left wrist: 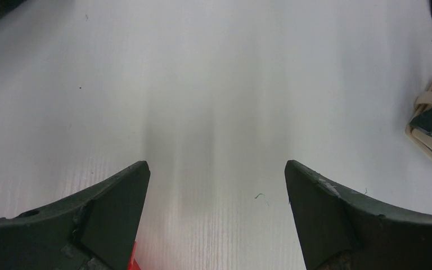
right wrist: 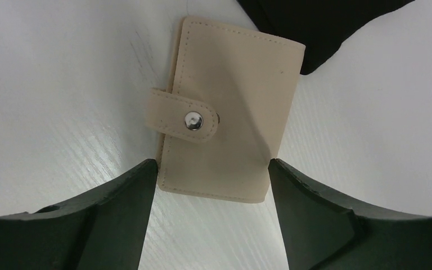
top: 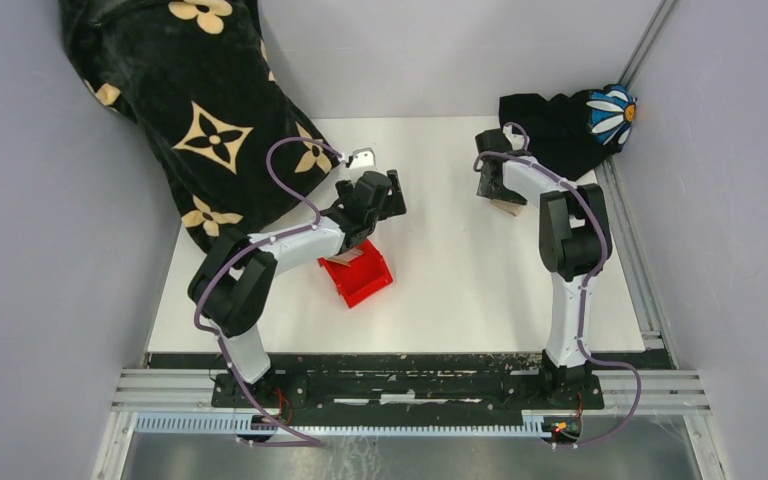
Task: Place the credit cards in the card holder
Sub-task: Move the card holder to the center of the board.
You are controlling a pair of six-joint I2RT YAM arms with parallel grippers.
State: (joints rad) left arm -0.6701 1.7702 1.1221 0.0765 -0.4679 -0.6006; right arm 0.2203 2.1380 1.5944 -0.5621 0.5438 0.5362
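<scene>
Red bin (top: 365, 280) sits nearest, just beyond it the left gripper (left wrist: 216, 169) hangs spread wide over the white table (left wrist: 202, 84), and farther back the right gripper (right wrist: 214, 169) gapes empty, straddling the near edge of the snapped-shut card holder (right wrist: 230, 112) lying flat beside black cloth (right wrist: 326, 22).

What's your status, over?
Left gripper open, over table. Right gripper open, fingers either side of card holder, snap fastened. Black cloth at holder's far corner.
</scene>
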